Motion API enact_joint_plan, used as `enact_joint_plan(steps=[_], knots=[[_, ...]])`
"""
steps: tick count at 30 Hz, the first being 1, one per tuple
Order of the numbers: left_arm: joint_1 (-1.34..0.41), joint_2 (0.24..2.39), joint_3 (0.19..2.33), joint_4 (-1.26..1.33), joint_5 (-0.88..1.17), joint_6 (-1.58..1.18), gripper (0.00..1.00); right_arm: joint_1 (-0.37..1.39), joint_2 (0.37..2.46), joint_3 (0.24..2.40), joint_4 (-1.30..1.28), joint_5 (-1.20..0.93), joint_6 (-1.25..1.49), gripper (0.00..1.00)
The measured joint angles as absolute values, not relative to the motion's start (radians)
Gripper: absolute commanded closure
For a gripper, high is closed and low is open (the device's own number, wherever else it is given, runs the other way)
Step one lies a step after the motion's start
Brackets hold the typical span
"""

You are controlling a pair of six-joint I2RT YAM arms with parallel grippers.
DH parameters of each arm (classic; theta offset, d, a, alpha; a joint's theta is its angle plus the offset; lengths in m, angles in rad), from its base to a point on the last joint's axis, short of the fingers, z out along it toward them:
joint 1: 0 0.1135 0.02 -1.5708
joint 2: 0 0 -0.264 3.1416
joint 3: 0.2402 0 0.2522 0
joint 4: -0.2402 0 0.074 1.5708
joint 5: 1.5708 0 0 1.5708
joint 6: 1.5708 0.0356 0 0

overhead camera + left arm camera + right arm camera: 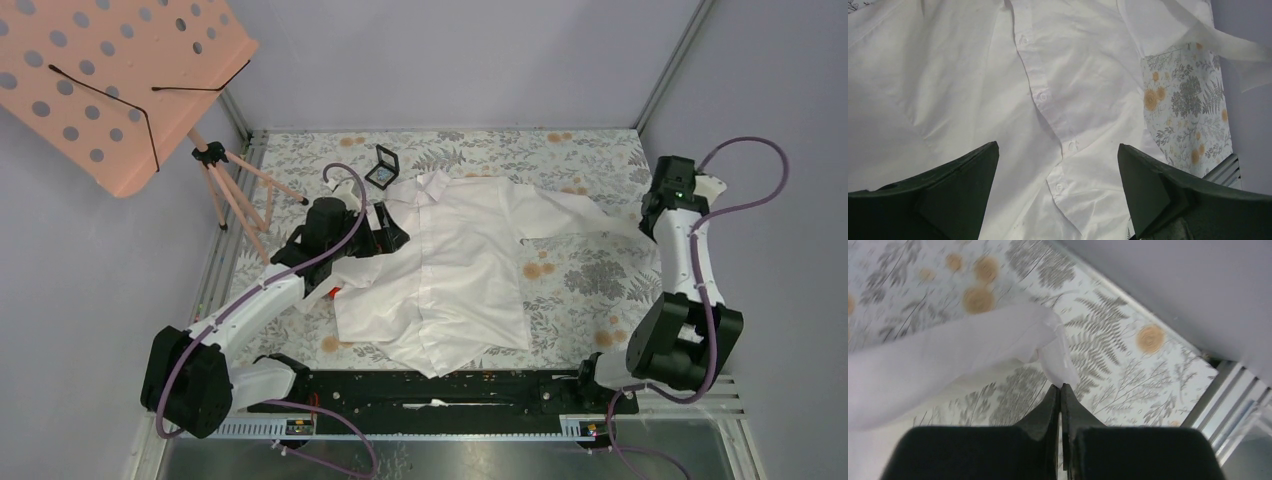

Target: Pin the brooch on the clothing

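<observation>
We cannot pick out the brooch in any view. The shirt (pixel 450 270) lies button-side up across the flowered surface (pixel 590 280), its sleeve (pixel 590 215) drawn out to the right. Our right gripper (pixel 1060 387) is pinched shut on that sleeve's tip. Our left gripper (pixel 1058 146) hangs wide over the button strip (pixel 1048 100). We judge the sleeve wants a gentle tug, just enough to flatten the cloth without dragging the shirt.

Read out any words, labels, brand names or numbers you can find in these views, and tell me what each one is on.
None: no readable text in any view.
The white shirt, the floral table cover, the small black case and the pink perforated board show no lettering, label or number.
</observation>
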State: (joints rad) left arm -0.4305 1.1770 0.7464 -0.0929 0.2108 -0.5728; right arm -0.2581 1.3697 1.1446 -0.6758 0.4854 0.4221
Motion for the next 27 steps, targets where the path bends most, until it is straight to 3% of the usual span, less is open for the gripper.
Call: enact_joint_plan(steps=[7,8,13,16,22,27], knots=[[-0.410,1.159,0.730,-0.093,0.213,-0.600,0.03,-0.381,1.549,1.288,-0.663,0.563,0.374,0.99],[-0.408,1.159,0.730,-0.093,0.213,-0.602,0.03,-0.383,1.577,1.315,-0.664,0.572,0.363,0.91],[-0.403,1.159,0.730,-0.103,0.205,-0.603,0.03,-0.384,1.698,1.442,-0.668,0.603,0.322,0.29],[-0.396,1.159,0.730,-0.133,0.177,-0.599,0.02,-0.384,1.704,1.450,-0.672,0.610,0.315,0.13],[-0.327,1.160,0.726,-0.184,0.117,-0.607,0.01,-0.375,1.602,1.411,-0.676,0.541,0.293,0.08],[-0.311,1.160,0.703,-0.183,0.087,-0.631,0.01,-0.281,1.383,1.283,-0.671,0.315,0.295,0.09]])
